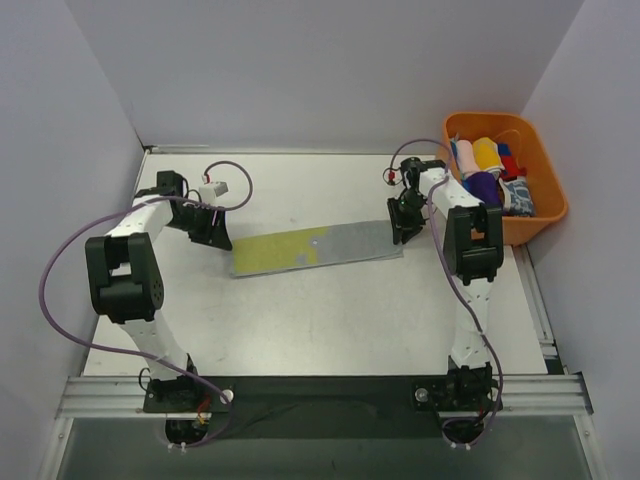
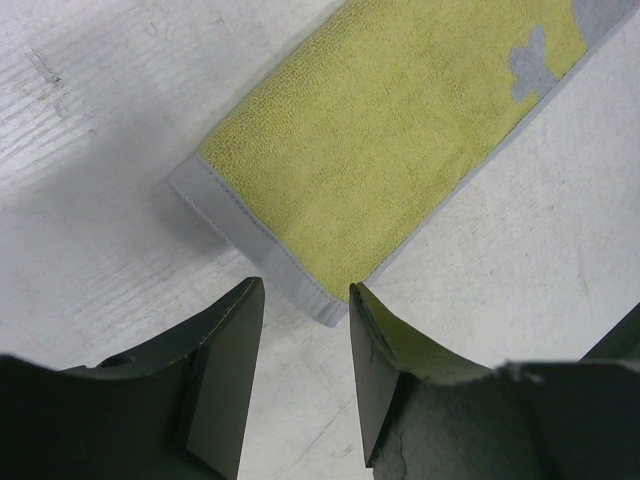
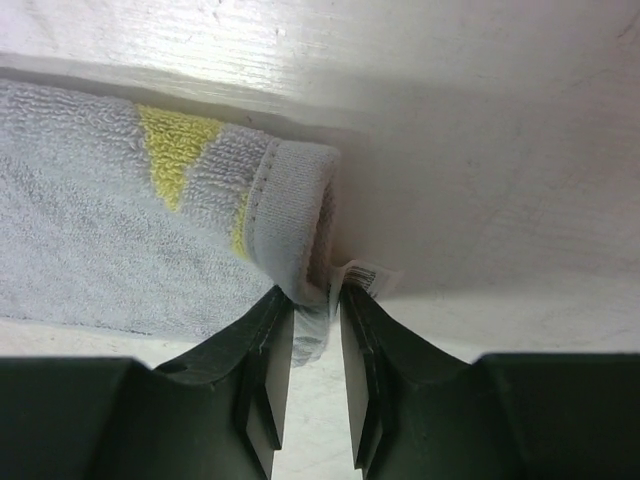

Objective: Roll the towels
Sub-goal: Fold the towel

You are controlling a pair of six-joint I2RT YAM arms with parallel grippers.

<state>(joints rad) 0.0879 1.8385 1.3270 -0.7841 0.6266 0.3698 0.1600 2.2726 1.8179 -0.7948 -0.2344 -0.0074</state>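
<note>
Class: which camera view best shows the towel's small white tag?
Right wrist: the white tag pokes out beside the towel's curled grey end, by the right gripper's tips. The top view is too small to show it; the left wrist shows only the yellow end, no tag.

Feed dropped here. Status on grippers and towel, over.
Left gripper open by towel, yellow end. Right gripper closing on its curled grey end. Rest flat, unrolled. Nothing in the way.
</note>
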